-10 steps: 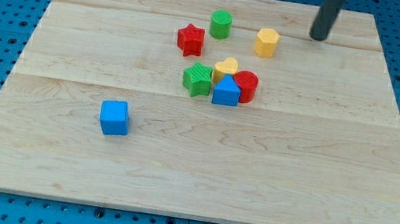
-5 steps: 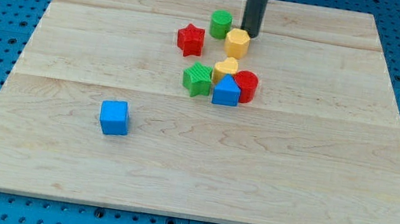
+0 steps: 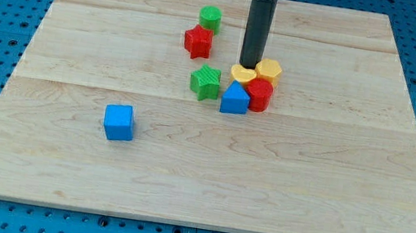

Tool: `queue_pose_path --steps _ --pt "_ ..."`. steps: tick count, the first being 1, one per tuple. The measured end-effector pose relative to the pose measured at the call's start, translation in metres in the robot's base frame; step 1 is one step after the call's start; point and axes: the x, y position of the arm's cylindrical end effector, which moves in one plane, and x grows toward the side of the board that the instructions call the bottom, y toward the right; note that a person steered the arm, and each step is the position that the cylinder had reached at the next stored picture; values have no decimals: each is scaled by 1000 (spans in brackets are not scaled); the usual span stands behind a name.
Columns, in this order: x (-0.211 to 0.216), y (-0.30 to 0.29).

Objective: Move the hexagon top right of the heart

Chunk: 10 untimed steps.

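The yellow hexagon [image 3: 269, 69] lies just right of and slightly above the yellow heart [image 3: 241, 74], touching it. My tip [image 3: 248, 64] stands right above the heart and at the hexagon's left edge. The heart sits in a tight cluster with a red cylinder [image 3: 259, 94] below the hexagon and a blue block [image 3: 234, 99] with a peaked top below the heart.
A green block [image 3: 206, 81] sits left of the cluster. A red star [image 3: 198, 41] and a green cylinder [image 3: 209, 18] lie toward the view's top. A blue cube [image 3: 119, 121] stands alone at the lower left of the wooden board [image 3: 345, 195].
The tip swept left to the hexagon, then down and right, and the hexagon ended at the heart's upper right. The green cylinder shifted left and up. The heart moved slightly.
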Motion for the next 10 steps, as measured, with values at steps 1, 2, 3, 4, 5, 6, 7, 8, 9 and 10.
queue_pose_path --steps 1,2,3,4,5,6,7,8,9,10 --pt "-31 10" --pt "-15 49" --pt "-4 87" --pt "10 103" --pt "27 103" --pt "16 103" --pt "11 101" --pt "-2 99" --pt "-3 84" --pt "7 61"
